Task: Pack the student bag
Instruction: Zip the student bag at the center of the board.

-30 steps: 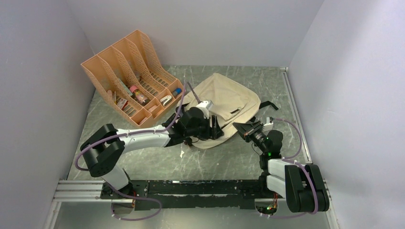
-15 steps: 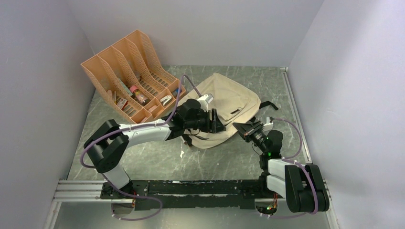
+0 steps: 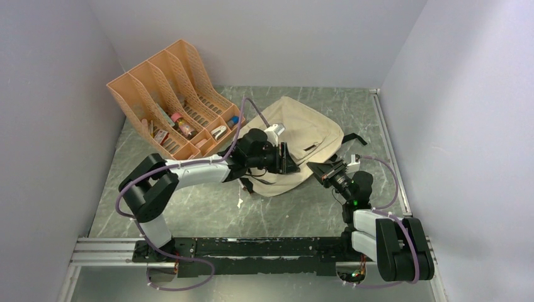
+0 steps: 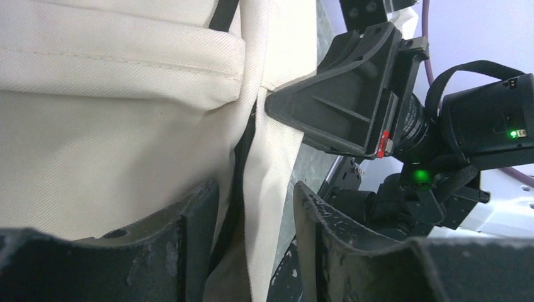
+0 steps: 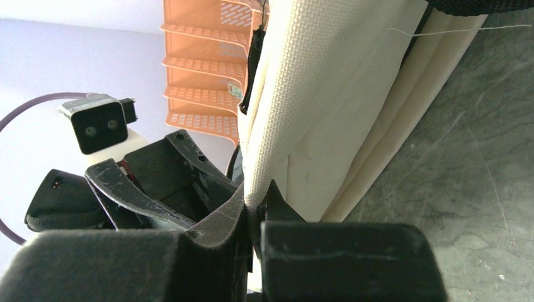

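The student bag is a cream fabric backpack lying in the middle of the table. My right gripper is shut on its near right edge; in the right wrist view the cream fabric runs down into the closed jaws. My left gripper is at the same edge, facing the right one. Its fingers stand apart, with a fold of the bag and its black zipper line between them. The fold does not fill the gap.
An orange file organizer stands at the back left, with small items in its front slots. A black strap trails off the bag's right side. The two grippers are very close together, the right finger just beyond the left jaws.
The left arm has pushed its gripper a little further right along the bag's edge, and its jaws have narrowed around the fold. The right gripper has kept its grip and place.
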Available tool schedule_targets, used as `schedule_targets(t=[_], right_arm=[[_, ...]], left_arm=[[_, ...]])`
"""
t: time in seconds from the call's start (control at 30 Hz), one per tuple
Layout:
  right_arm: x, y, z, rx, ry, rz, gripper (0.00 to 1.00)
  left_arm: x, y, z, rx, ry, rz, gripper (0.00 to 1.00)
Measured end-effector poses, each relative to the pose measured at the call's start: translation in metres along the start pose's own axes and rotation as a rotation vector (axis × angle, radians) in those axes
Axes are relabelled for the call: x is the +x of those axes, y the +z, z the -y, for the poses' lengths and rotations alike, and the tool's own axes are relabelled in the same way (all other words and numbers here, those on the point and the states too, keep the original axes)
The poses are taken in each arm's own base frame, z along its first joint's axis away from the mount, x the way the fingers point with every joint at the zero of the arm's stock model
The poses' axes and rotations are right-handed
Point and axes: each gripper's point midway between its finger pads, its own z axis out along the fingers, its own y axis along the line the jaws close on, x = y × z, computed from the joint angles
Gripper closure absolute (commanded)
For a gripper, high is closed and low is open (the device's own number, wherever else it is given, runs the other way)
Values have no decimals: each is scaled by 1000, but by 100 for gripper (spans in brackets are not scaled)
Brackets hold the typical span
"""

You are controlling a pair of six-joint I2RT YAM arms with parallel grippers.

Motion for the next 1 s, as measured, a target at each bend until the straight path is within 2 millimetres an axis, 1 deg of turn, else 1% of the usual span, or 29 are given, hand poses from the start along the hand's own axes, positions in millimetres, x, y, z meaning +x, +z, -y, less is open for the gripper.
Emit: schedule_targets(t=[0.23,0.33,0.57,0.7,0.8,0.83,1.0], right_arm=[[0,0,1,3,0,0,100],[0,0,1,5,1,0,100],[0,0,2,7,1,-1,100],[0,0,2,9,2,-1,100],[0,0,2,8,0,-1,100],[0,0,2,7,0,-1,100],[0,0,1,7,-3,-1,100]], left_arm=[[-6,3,9,35,-2,5,59],[-10,6,13,50,-1,9,66],[-8,10,11,51,-6,-1,73],[-6,11,9,49,-8,-5,83],[-7,11,9,48,-9,-4,93],[-7,11,8,47,-10,-3,95],[-11,10,5,42,-16,4,95]])
